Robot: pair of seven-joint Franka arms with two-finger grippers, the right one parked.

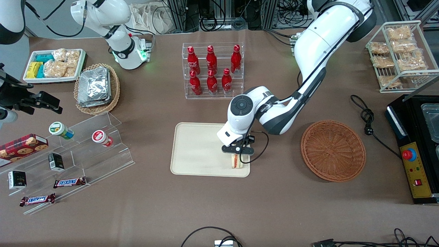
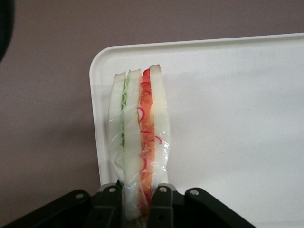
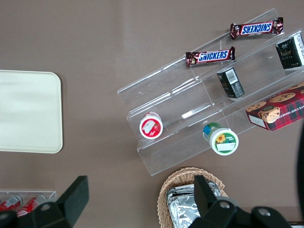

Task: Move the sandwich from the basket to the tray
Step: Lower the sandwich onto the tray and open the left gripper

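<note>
While the sandwich [image 1: 236, 161] is held upright on its edge between the jaws of the gripper [image 1: 237, 155], which are clamped on its wrapped end, it stands over the tray [image 1: 195, 151], at the corner nearest the front camera and toward the basket [image 1: 332, 150]. In the wrist view the sandwich [image 2: 137, 142] is seen just inside the tray's [image 2: 228, 118] rounded corner, close to the rim. Whether its lower edge already touches the tray cannot be told. The step in hand is judged to be the release. It is best done with the wedge lowered until it is borne by the tray, and perhaps shifted a little inward from the rim, before the jaws are parted slowly, since a wedge stood on edge may topple. The basket lies empty, well apart from the tray.
</note>
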